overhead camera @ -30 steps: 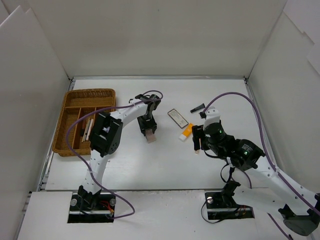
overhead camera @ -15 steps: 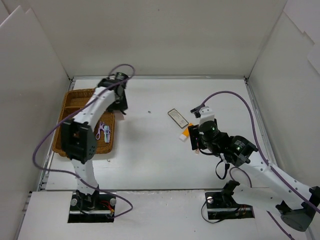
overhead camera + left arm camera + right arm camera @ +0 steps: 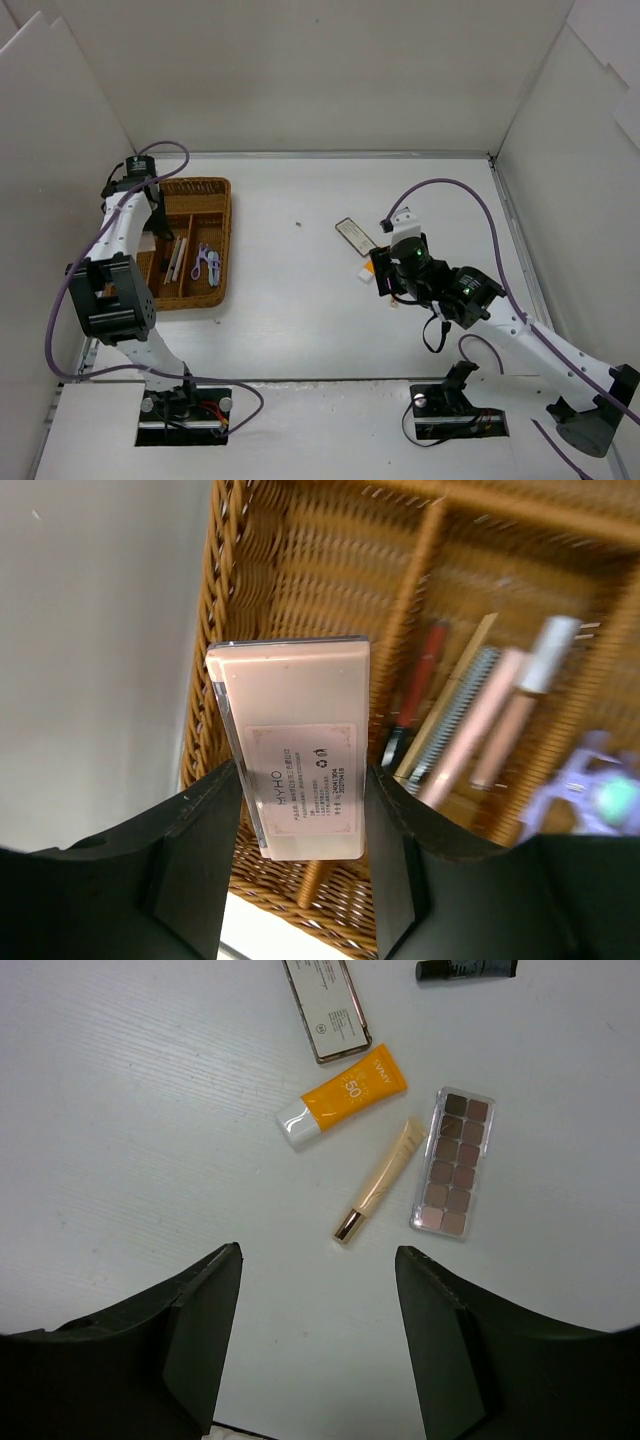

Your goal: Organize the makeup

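Our left claw grips the pink compact by its near end, with the long axis running straight out from the fingers. Directly beneath is the wicker tray. The compact hangs over the outer compartment, roughly parallel to the divider, and pencils fill the slot to the claw's right. We judge side room tight against the rim. Our right claw hangs open and empty, with the orange tube just ahead on the tabletop.
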`<action>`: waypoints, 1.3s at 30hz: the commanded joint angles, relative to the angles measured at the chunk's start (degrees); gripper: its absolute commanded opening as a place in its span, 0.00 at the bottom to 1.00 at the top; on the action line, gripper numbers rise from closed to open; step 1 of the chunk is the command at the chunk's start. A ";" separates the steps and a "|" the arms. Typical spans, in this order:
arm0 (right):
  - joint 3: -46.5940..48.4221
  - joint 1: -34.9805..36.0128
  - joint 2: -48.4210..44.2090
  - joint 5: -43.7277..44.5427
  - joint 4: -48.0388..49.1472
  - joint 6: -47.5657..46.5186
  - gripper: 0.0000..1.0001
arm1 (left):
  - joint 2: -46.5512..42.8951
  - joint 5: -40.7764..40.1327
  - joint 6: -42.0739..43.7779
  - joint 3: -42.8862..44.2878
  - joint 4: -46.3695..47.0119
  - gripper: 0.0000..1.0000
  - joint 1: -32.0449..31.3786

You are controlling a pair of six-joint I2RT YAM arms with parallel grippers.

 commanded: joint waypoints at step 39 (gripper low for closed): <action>-0.24 -8.74 3.62 -2.98 3.46 -1.82 0.60 | -3.89 0.05 -9.39 14.76 -0.24 0.89 -12.47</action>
